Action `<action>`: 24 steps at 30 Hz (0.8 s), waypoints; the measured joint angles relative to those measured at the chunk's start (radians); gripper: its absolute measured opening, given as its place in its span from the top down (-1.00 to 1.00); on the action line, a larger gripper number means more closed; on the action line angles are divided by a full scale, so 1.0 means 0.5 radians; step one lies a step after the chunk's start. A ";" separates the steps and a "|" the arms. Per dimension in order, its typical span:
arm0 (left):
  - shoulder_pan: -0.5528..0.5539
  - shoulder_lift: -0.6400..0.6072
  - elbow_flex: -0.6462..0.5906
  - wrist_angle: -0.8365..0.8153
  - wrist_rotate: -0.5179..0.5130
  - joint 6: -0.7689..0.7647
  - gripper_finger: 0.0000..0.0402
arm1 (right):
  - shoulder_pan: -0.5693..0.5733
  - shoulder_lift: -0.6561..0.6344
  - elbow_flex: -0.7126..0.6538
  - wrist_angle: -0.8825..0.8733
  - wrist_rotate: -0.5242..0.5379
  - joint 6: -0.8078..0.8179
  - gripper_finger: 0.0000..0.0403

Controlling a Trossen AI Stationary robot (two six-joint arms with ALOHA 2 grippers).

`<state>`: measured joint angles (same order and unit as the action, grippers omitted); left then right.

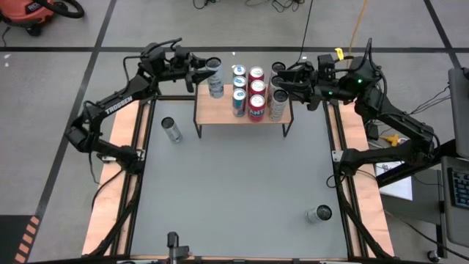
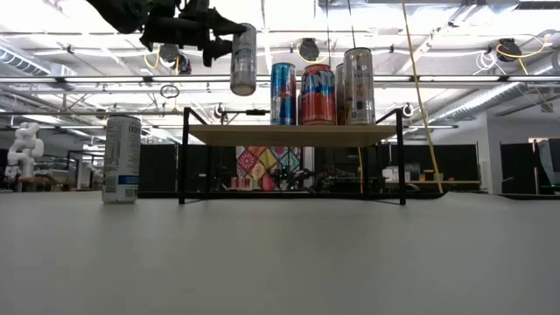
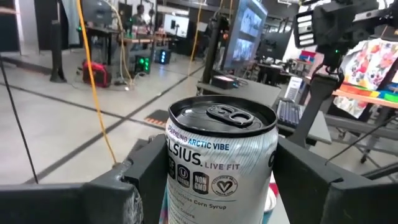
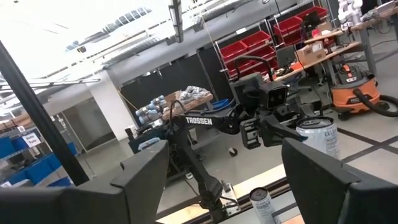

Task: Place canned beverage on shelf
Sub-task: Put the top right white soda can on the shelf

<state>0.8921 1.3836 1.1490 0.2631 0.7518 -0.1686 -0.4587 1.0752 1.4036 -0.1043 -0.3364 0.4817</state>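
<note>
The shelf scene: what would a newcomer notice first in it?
First, the silver can that the left gripper holds in the air above the shelf's left end. Next, the cans crowding the shelf's right half, with the right gripper open beside them.

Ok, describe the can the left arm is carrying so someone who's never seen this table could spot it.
Find the small wooden shelf at the table's far edge, loaded with blue and red cans. Above its left end, the left hand grips a silver Celsius can. It is the only can hanging in the air; the others stand on the shelf or table.
</note>
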 joint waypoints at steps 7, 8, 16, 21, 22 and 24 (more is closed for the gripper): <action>-0.012 0.006 0.002 -0.003 -0.092 0.004 -0.18 | 0.000 0.006 -0.001 0.005 0.002 -0.034 -0.36; -0.012 0.006 0.002 -0.029 -0.093 0.004 -0.18 | 0.000 0.007 -0.001 0.017 0.002 -0.035 -0.36; -0.039 0.006 0.002 -0.226 -0.105 0.091 -0.19 | 0.000 0.006 -0.001 0.048 0.046 -0.099 -0.36; -0.021 0.006 0.002 -0.227 -0.107 0.455 -0.19 | 0.000 0.005 -0.001 0.048 0.139 -0.127 -0.36; -0.005 0.011 0.002 -0.226 -0.107 0.517 -0.19 | 0.000 0.005 -0.001 0.048 0.153 -0.128 -0.36; 0.038 0.035 0.002 -0.223 -0.106 0.621 -0.19 | -0.001 0.005 -0.001 0.049 0.155 -0.127 -0.36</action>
<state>0.9109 1.4009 1.1500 0.1515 0.6987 0.1421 -0.4591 1.0776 1.4033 -0.0799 -0.2590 0.4184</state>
